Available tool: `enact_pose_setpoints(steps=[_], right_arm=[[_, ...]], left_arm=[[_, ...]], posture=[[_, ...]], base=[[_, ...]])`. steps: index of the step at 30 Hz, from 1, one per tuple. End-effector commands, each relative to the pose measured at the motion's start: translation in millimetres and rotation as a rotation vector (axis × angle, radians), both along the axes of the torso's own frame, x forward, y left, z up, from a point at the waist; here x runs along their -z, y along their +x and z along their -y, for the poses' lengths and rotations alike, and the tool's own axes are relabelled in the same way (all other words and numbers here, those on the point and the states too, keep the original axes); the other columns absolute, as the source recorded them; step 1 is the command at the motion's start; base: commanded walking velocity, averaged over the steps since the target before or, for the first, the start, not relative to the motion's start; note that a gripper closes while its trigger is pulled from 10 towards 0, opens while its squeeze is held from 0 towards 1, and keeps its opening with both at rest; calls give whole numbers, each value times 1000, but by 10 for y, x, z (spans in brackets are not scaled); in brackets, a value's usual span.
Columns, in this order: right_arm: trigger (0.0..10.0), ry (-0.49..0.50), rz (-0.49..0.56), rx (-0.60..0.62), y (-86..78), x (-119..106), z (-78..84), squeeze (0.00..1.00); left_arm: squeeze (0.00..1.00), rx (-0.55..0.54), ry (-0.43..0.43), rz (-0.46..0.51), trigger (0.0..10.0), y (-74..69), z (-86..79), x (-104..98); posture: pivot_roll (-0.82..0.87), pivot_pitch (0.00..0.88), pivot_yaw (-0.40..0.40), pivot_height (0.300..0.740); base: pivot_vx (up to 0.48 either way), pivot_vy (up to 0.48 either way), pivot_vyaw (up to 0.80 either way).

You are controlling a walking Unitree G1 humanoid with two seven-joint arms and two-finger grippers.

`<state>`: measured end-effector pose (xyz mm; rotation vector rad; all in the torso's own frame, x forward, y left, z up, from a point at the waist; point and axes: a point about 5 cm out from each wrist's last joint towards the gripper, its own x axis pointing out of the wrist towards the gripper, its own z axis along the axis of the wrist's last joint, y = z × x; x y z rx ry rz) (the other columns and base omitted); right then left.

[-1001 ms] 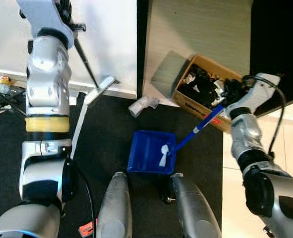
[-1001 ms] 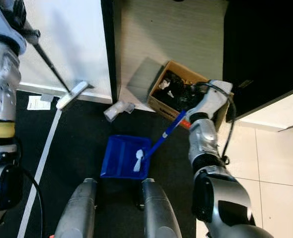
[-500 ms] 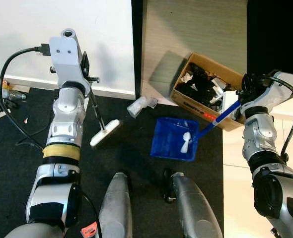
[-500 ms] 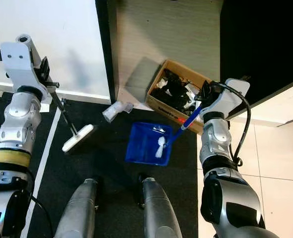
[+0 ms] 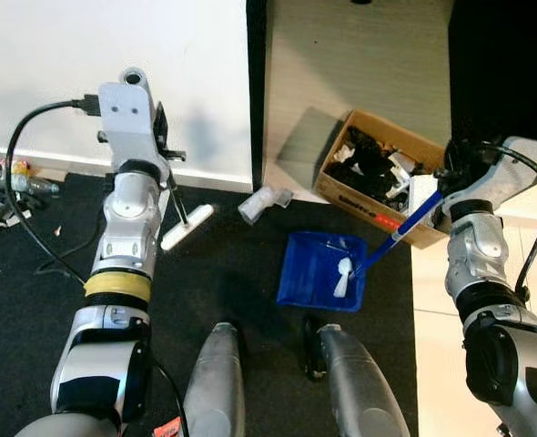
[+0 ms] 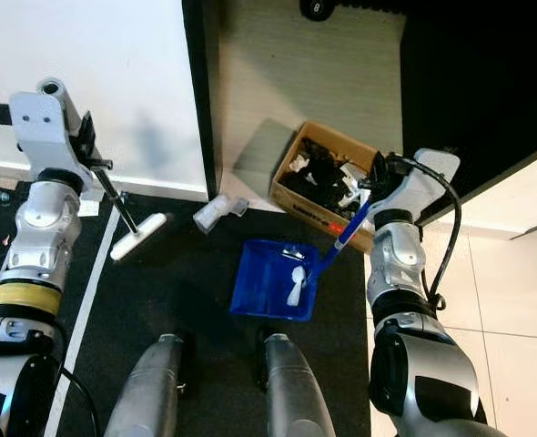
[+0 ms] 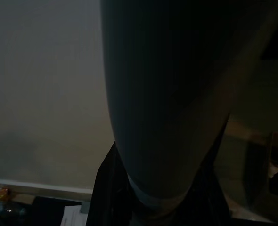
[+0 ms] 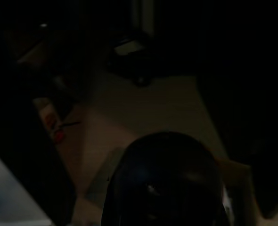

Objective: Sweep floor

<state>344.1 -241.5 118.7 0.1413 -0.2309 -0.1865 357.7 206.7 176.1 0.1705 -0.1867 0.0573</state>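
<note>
A: Where are the grippers?

B: The left gripper (image 5: 166,150), upper left of the frame, is closed round the thin dark shaft of the broom (image 5: 186,227). The right gripper (image 5: 450,173), at the right edge, sits at the top of the blue dustpan handle (image 5: 400,233); whether its fingers are clamped I cannot tell, they are lost against the dark.

A: What has changed since half a second ago?

B: The broom's flat pale head has moved up the frame, closer to the white wall's skirting. The dustpan (image 5: 319,270) sits about where it was, a touch lower.

A: Materials, shapes?

B: The dustpan is a glossy blue plastic tray, squarish, with a white scrap (image 5: 343,276) lying inside near the handle. Just above and left of it lies a clear, crumpled plastic bottle (image 5: 262,201). A brown cardboard box (image 5: 375,185) of dark clutter stands upper right, touching the handle's line.

A: And the room?

B: A black mat (image 5: 232,282) in the middle, pale wood-grain floor (image 5: 359,64) above, white tiles (image 5: 428,346) at right, tangled cables (image 5: 0,187) at the left edge.
</note>
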Motion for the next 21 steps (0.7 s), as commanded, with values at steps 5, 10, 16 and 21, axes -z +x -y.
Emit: enact_pose_setpoints(steps=[5, 10, 16, 21], right_arm=[[10000, 14, 15, 47, -59, 22, 96, 0], [10000, 9, 15, 31, -70, 49, 49, 0], [10000, 2, 10, 32, -84, 70, 44, 0], [10000, -7, 11, 30, -85, 61, 56, 0]], left_arm=[[0, 27, -15, -14, 10000, -13, 84, 139], [0, 31, -36, -10, 10000, -16, 94, 162], [0, 64, -22, 14, 10000, 4, 144, 175], [0, 137, -7, 79, 10000, 74, 282, 66]], posture=[[-7, 135, -5, 740], [-9, 125, -3, 740], [-6, 133, -9, 740], [-14, 159, -7, 740]], base=[[0, 0, 0], [0, 0, 0], [0, 0, 0], [0, 0, 0]])
